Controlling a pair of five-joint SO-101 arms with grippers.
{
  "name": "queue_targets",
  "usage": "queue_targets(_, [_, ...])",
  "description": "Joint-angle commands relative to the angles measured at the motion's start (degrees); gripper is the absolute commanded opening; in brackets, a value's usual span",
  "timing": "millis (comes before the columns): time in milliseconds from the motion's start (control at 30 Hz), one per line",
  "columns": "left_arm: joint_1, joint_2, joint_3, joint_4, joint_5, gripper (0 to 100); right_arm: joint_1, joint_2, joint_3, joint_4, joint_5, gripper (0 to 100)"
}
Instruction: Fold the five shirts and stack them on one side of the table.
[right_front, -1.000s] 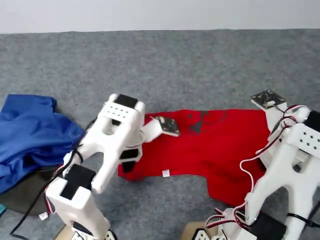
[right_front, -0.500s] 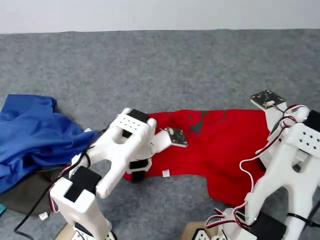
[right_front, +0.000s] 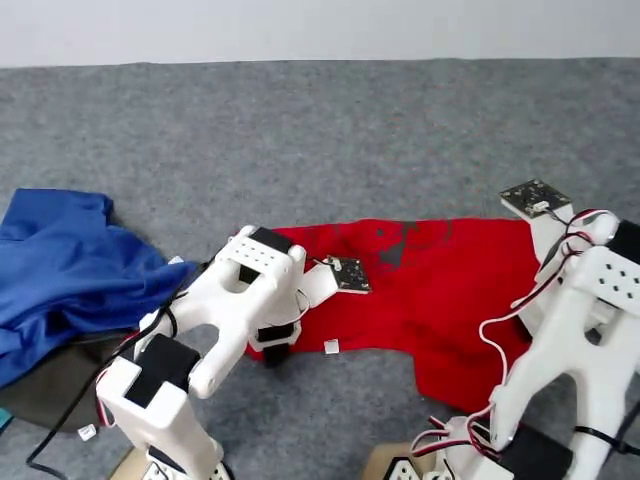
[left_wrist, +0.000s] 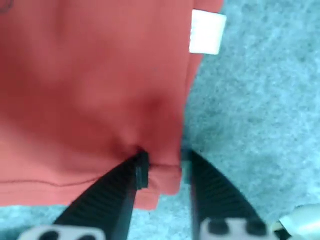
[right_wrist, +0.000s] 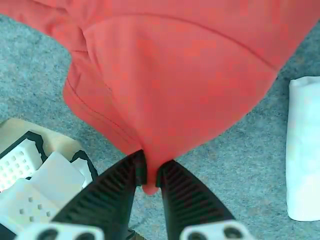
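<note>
A red shirt (right_front: 440, 290) lies spread on the grey counter (right_front: 330, 130), right of centre, with a dark print near its far edge. A small white tag (right_front: 331, 346) sits at its near edge.

The left gripper (left_wrist: 165, 162) is down at the shirt's near left corner. Its fingers are a little spread and straddle the hem. One finger (left_wrist: 137, 170) presses on the cloth, which puckers around it, and the other rests on the counter just beside the edge.

The right gripper (right_wrist: 150, 172) is at the shirt's near right side, pressed together and pinching a fold of the red cloth.

A blue shirt (right_front: 60, 270) lies crumpled at the left side of the counter, well apart from the red one. A dark garment (right_front: 50, 385) is partly under its near edge.
</note>
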Motion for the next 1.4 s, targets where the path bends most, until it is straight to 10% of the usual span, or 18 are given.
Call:
queue_targets(0, [-0.18,-2.20,0.13,-1.41,0.44,4,-0.75,-2.68,-0.53,0.48,0.18,1.0])
queue_targets(633, [-0.44,-1.93,-14.90,14.59,-2.73,1,-0.92,-5.05,-2.46,1.01,0.26,1.0])
queue_targets(1367, [-0.44,-1.58,-14.55,15.12,-2.81,10,-1.54,-6.02,-2.11,0.66,0.35,1.0])
